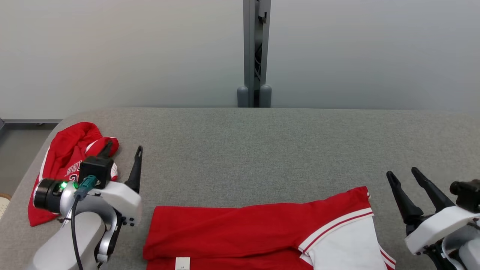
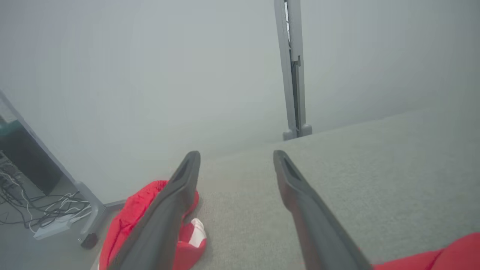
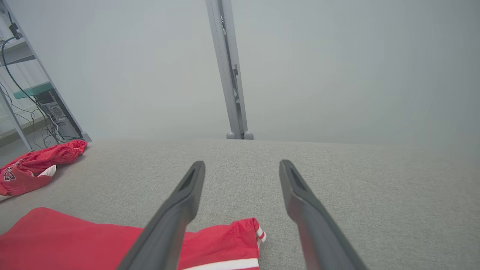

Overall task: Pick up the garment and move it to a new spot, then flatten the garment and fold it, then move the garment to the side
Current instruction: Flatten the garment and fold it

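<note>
Red garment [image 1: 255,232], folded, flanked by left gripper [image 1: 124,147] and right gripper [image 1: 402,172], both spread and empty; likely to unfold if dragged aside by top layer alone.

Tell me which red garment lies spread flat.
The white-trimmed garment at the table's near edge; the lettered garment at left is bunched up.

The head camera is looking forward and down on the grey table [image 1: 240,150] from above. Both wrist cameras are sitting low and close over it, facing the far grey post [image 1: 248,45], which all three views are sharing.
</note>
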### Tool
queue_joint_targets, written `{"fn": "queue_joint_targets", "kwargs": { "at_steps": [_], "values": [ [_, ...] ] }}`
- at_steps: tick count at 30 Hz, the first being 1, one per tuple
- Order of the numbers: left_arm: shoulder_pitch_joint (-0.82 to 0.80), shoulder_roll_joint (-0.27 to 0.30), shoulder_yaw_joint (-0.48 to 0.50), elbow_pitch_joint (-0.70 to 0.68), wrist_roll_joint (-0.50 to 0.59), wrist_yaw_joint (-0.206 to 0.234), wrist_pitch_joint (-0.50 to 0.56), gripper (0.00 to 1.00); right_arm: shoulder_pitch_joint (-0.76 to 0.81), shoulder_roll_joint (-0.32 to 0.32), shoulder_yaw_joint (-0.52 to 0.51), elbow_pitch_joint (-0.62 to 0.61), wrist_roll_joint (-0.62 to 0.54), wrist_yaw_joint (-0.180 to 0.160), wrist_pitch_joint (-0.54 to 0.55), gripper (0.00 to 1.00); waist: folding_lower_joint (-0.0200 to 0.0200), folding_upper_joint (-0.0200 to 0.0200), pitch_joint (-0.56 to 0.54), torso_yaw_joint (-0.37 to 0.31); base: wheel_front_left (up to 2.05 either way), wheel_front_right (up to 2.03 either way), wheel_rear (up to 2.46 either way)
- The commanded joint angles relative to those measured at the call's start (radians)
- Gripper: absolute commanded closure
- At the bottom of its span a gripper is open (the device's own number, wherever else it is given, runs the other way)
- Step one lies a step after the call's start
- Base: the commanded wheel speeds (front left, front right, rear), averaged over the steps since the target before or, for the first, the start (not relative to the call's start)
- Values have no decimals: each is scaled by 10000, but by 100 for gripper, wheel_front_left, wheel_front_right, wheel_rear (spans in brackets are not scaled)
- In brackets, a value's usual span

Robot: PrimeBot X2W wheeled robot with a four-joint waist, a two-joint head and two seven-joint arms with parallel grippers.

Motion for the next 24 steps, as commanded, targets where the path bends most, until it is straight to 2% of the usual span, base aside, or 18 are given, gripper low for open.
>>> {"fn": "queue_joint_targets", "kwargs": {
  "at_steps": [1,4,7,11,14,16,19,21,24],
  "values": [
    [285,-69,438,-411,430,267,-42,0,160,136,-140,81,-213,-3,-227,0,0,0,39,0,0,0,0],
    [1316,-266,1861,-1774,2040,982,-38,0,454,648,-638,289,-795,-3,-645,0,0,0,99,-4,0,0,0],
    [2368,-732,3059,-2704,3205,1161,-42,0,756,1159,-1057,372,-1225,-3,-796,0,0,0,130,-42,0,0,0],
    [3645,-1477,4389,-3395,4255,858,-43,0,1086,1667,-1474,325,-1667,-3,-845,0,0,0,156,-104,0,0,0],
    [4354,-2018,5143,-3551,4798,353,-44,0,1353,1946,-1749,301,-1854,-3,-843,0,0,0,165,-137,0,0,0],
    [4728,-2262,5441,-3545,5299,48,-44,0,1477,2067,-1833,354,-1901,-3,-845,0,0,0,159,-152,0,0,0],
    [5145,-2589,5687,-3401,5976,-130,-45,0,1580,2162,-1909,435,-1784,-3,-847,0,0,0,153,-145,0,0,0],
    [5316,-2889,6031,-3413,6075,-157,-45,0,1613,2187,-1951,452,-1711,-3,-847,0,0,0,161,-127,0,0,0],
    [5486,-3144,6348,-3384,6323,-426,-45,0,1631,2170,-1917,476,-1683,-3,-848,0,0,0,168,-93,0,0,0]
  ]
}}
